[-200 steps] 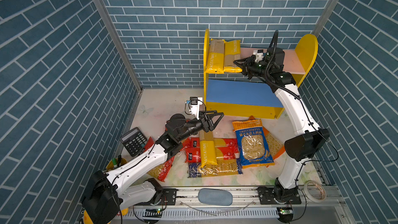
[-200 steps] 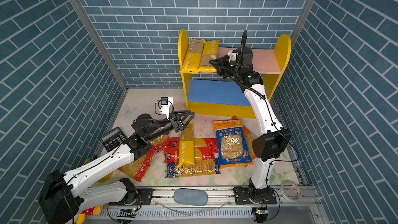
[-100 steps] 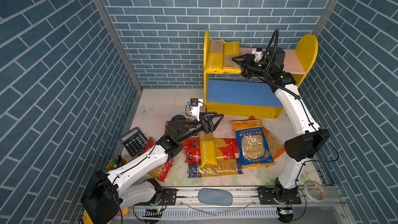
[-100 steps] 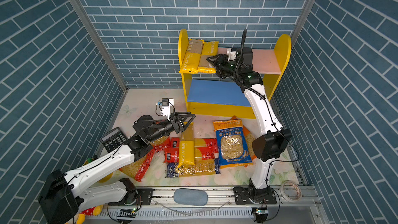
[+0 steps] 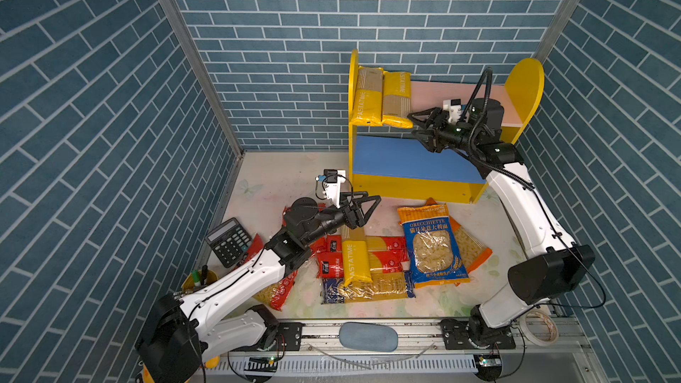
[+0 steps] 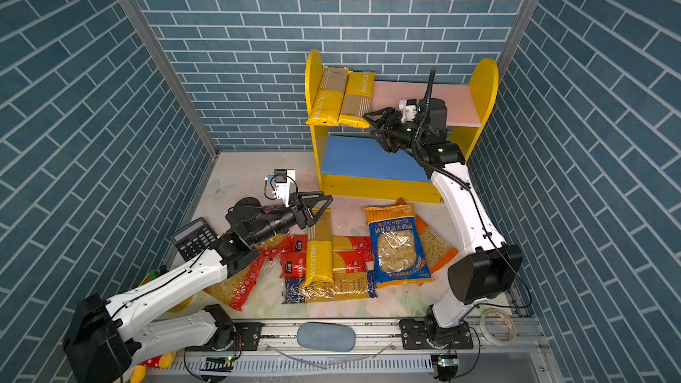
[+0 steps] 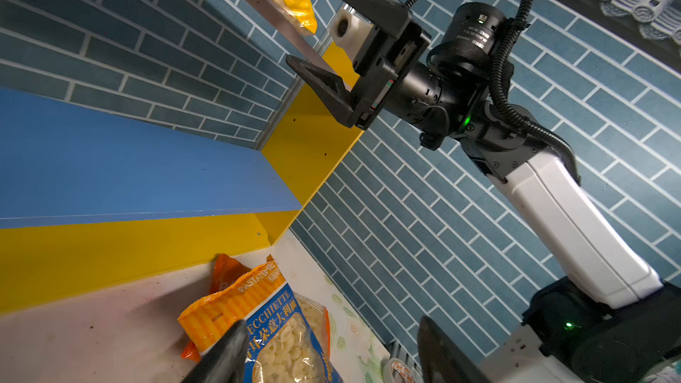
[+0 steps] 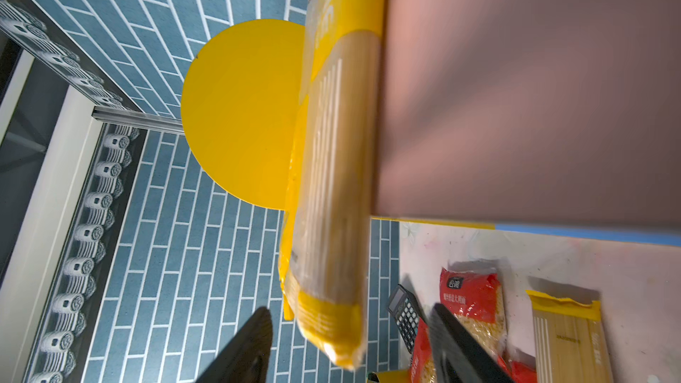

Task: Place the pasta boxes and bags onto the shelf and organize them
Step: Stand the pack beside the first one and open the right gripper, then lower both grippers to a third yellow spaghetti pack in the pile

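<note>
While right fingers sit wide, empty, just off the end of a tan pack on the shelf, left fingers, also wide, hover above the long yellow pack on the desk. Its length runs from beneath them back toward the bases. Left's nearer.

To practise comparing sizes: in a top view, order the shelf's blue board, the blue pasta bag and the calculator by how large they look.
Largest: blue board.
Then: blue pasta bag.
Smallest: calculator.
No two look alike.
</note>
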You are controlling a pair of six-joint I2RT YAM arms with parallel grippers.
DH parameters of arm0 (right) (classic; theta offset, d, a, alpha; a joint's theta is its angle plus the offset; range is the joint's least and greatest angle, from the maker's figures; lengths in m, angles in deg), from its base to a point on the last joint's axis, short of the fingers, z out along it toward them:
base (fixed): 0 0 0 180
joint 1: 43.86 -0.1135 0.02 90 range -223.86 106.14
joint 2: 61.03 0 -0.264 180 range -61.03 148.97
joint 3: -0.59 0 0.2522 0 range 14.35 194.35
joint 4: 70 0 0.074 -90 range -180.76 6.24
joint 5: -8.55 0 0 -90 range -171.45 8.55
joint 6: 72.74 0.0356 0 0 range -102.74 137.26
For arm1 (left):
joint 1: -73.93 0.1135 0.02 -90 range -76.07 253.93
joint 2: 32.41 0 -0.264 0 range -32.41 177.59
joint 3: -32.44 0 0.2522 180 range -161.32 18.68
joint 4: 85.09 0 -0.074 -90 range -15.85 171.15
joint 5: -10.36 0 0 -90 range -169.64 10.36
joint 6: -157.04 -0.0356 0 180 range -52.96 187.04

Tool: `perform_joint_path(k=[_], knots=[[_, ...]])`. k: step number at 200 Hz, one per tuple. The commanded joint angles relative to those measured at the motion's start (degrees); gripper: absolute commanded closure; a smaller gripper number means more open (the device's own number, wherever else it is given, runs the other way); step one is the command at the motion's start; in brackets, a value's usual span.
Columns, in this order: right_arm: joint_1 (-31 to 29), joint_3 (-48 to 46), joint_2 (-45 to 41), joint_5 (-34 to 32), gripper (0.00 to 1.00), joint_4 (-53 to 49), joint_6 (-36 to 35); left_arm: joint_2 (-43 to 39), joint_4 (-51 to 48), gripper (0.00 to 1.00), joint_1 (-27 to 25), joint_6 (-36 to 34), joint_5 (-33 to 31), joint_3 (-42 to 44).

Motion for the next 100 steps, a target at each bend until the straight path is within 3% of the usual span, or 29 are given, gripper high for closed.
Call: perform_joint_path(k=[1, 19, 40, 69, 100], knots=[[0.15, -10.07, -6.3, 0.77, 0.34, 6.37, -2.13, -2.04, -13.81, 0.27, 0.04, -5.79, -5.34, -2.23], [-0.61, -23.14, -13.38, -1.72, 0.36, 14.49, -1.82, -2.23, -29.75, 0.26, 0.96, -7.78, -13.32, -5.15], [-3.67, -34.51, -21.72, -8.83, 0.37, 14.28, -5.98, -2.23, -38.43, 0.26, 2.24, -7.39, -16.48, -5.13], [-11.48, -45.84, -25.68, -17.95, 0.39, 10.64, -10.17, -1.69, -39.13, 0.26, 2.45, -2.19, -16.3, -1.18], [-19.22, -53.94, -20.18, -18.95, 0.41, 17.12, -6.5, 0.36, -36.03, 0.28, 2.45, 4.0, -14.58, 2.92]])
